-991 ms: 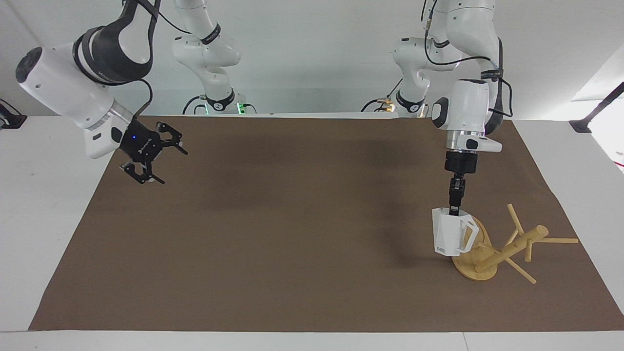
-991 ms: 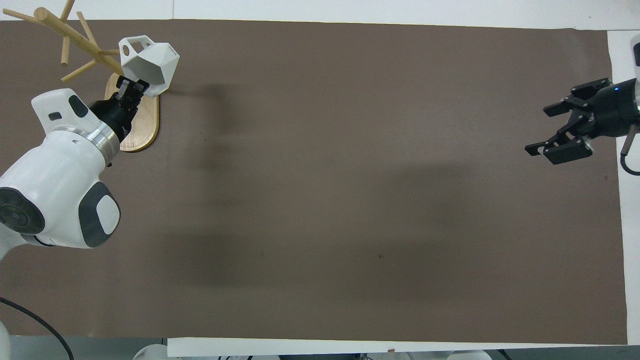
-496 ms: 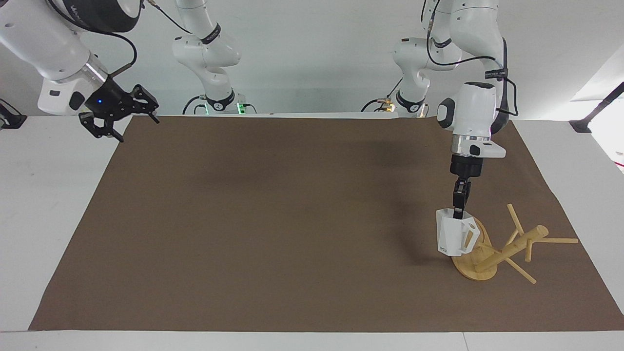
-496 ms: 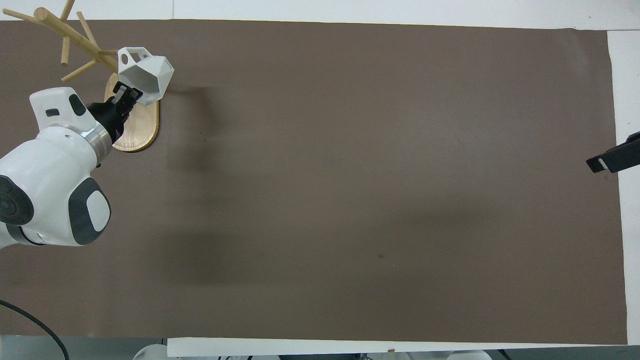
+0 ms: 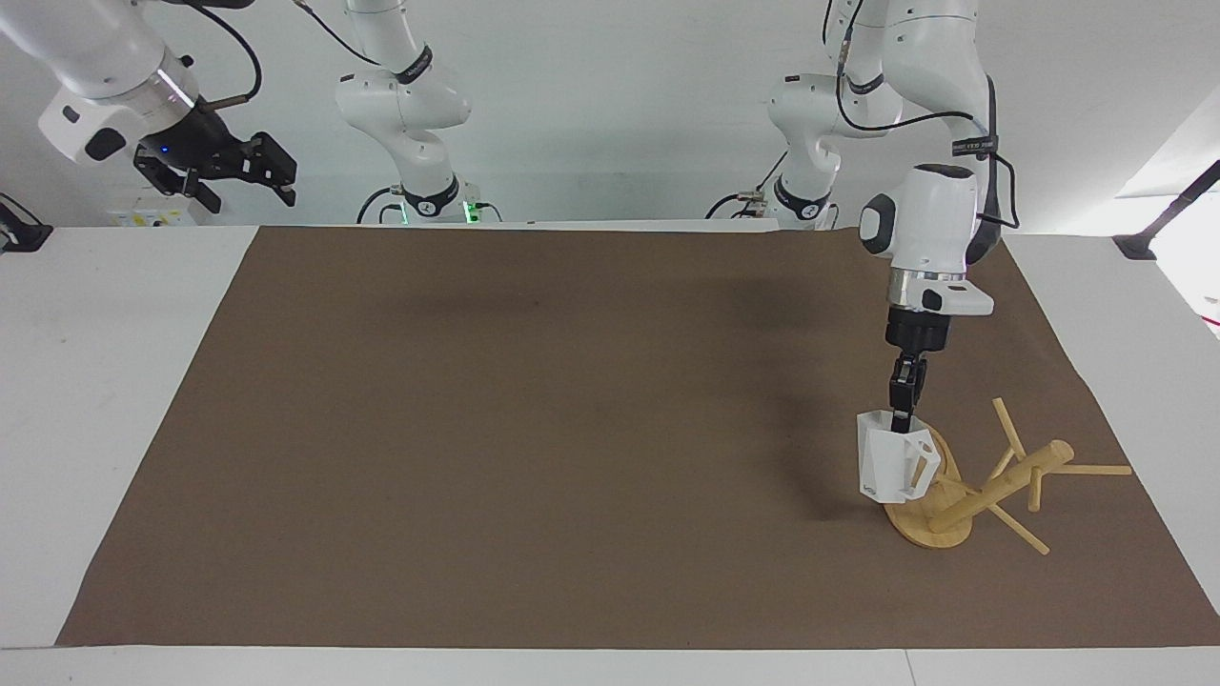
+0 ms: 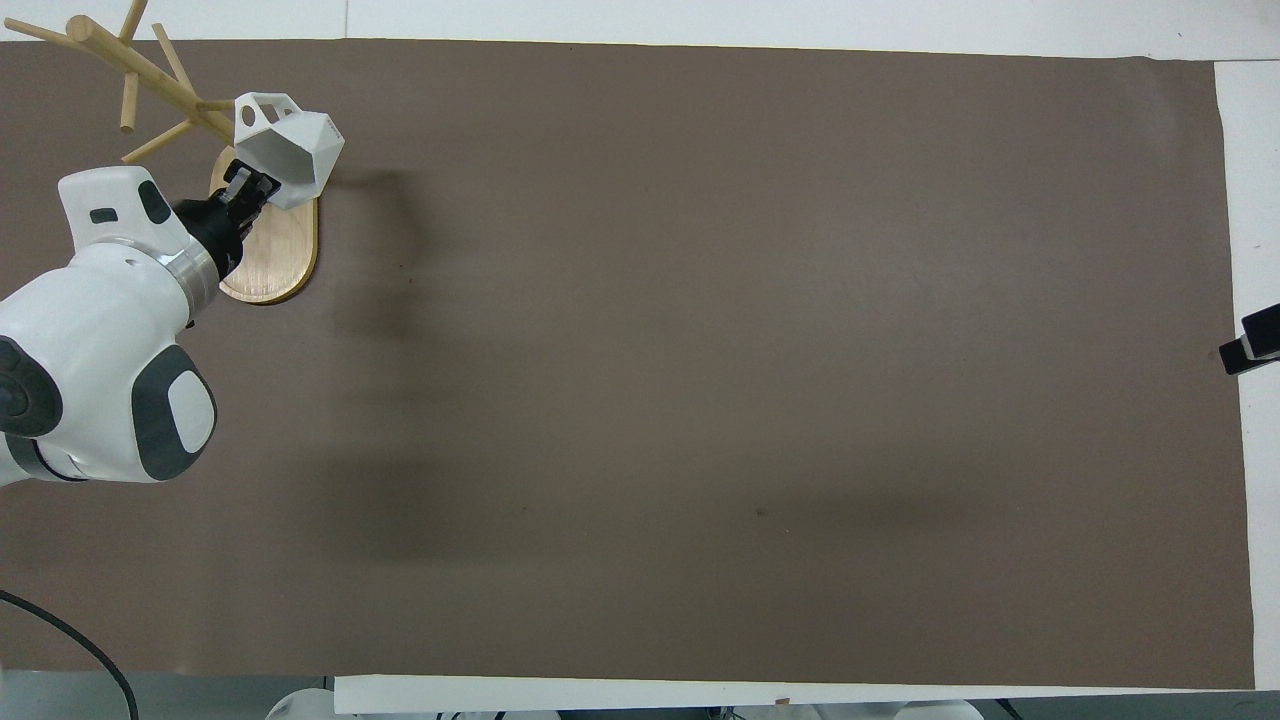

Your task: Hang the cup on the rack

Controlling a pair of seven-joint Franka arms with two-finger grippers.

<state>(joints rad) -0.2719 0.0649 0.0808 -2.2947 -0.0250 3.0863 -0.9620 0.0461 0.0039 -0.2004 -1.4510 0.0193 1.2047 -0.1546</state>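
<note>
The white faceted cup (image 5: 886, 467) hangs from my left gripper (image 5: 902, 412), which is shut on its rim from above. The cup is just over the edge of the bamboo rack's oval base (image 5: 923, 534), its angular handle turned toward the rack's post (image 5: 1001, 486). In the overhead view the cup (image 6: 297, 158) covers the end of the base (image 6: 275, 265) that is farther from the robots, with the left gripper (image 6: 250, 188) beside it. My right gripper (image 5: 214, 176) is open and empty, raised high off the mat at the right arm's end.
A brown mat (image 5: 572, 429) covers most of the white table. The rack's thin pegs (image 5: 1091, 470) stick out toward the left arm's end of the table. One dark fingertip (image 6: 1250, 352) of the right gripper shows at the overhead view's edge.
The left gripper has moved the cup slightly closer to the rack's post and a little lower. The right arm has pulled up and away off the mat toward its own end.
</note>
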